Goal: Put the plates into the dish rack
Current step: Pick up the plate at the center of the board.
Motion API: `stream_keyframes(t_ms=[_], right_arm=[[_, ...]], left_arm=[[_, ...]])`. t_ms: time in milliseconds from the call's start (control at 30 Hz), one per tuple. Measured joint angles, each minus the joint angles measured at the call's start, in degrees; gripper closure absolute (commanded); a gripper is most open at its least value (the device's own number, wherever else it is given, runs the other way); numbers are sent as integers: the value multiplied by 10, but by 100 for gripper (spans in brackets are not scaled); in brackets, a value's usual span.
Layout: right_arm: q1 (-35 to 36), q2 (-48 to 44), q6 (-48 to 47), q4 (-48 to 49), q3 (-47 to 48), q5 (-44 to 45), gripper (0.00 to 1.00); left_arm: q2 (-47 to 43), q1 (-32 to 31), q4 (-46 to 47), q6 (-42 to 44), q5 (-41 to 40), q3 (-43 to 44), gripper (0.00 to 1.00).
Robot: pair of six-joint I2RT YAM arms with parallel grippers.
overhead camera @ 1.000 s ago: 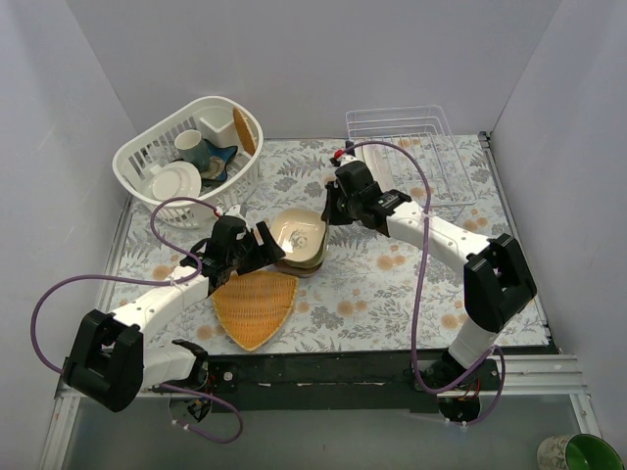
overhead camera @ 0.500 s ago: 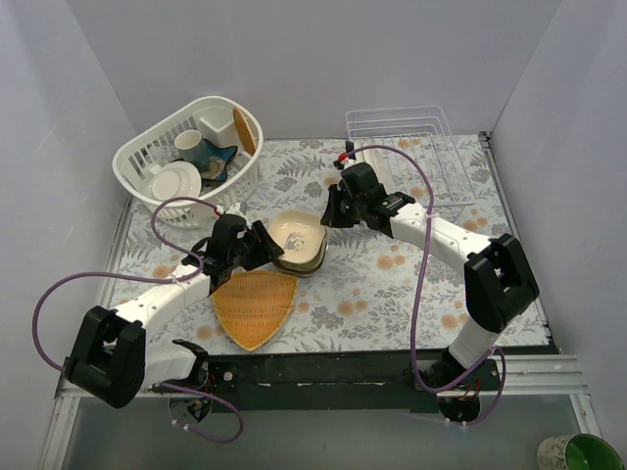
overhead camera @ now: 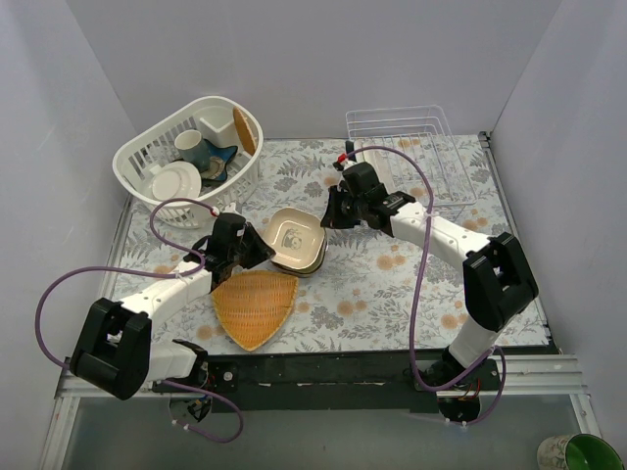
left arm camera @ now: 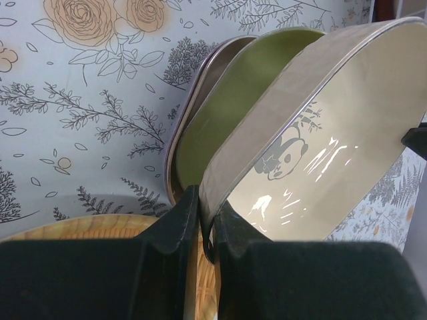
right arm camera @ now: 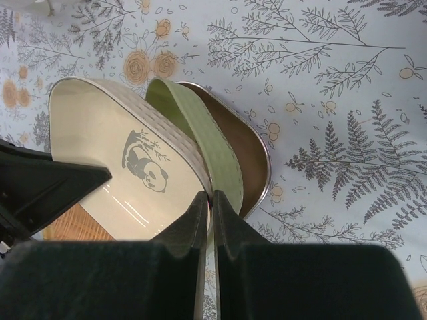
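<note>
Top view: a floral-patterned table [overhead camera: 392, 284] stands between pale walls. The dish rack [overhead camera: 402, 132] sits at upper right, and the cream dish [overhead camera: 294, 238] tilts at centre. Left wrist view: the left gripper [left arm camera: 205, 203] pinches the cream dish's rim at lower centre. Right wrist view: the right gripper [right arm camera: 209, 200] is clamped on the opposite rim, with the green dish [right arm camera: 200, 130] just behind.

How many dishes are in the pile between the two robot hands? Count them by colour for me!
cream dish: 1
green dish: 1
brownish dish: 1
Total that show: 3
</note>
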Motion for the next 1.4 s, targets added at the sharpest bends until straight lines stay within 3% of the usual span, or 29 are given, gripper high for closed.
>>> stream_keyframes(t_ms=[200, 300, 833, 867, 1000, 1033, 1100, 1133, 1200, 1233, 1333, 1367, 1400], right_arm=[[0, 4, 0, 7, -5, -7, 67], [1, 5, -3, 8, -5, -7, 64], [0, 5, -12, 12, -7, -27, 67], [0, 5, -12, 12, -8, -31, 69], [-1, -3, -30, 11, -12, -35, 99], [-2, -6, -39, 10, -16, -33, 99], [-6, -13, -43, 9, -26, -33, 99], [-7, -17, -44, 7, -28, -34, 99], [-7, -27, -52, 3, -29, -29, 99], [-8, -32, -50, -3, -30, -29, 99], [-8, -50, -44, -10, -30, -34, 99], [-8, -57, -43, -17, -27, -34, 99], [-9, -63, -43, -26, -21, -34, 99]], left_arm=[[0, -2, -3, 1, 6, 0, 100], [0, -5, -1, 2, 15, 0, 100], [-17, -5, 7, -2, 31, 0, 100], [-20, -5, 9, -3, 31, 0, 100], [-25, -5, 12, -4, 34, 3, 100], [-25, -5, 13, -5, 36, 6, 99], [-25, -5, 13, -4, 38, 14, 92], [-25, -5, 13, -4, 39, 14, 80], [-26, -5, 18, -6, 43, 16, 67], [-27, -5, 26, -9, 49, 18, 42], [-34, -7, 41, -11, 54, 22, 26], [-37, -7, 43, -12, 54, 22, 17], [-40, -7, 43, -15, 55, 22, 15]])
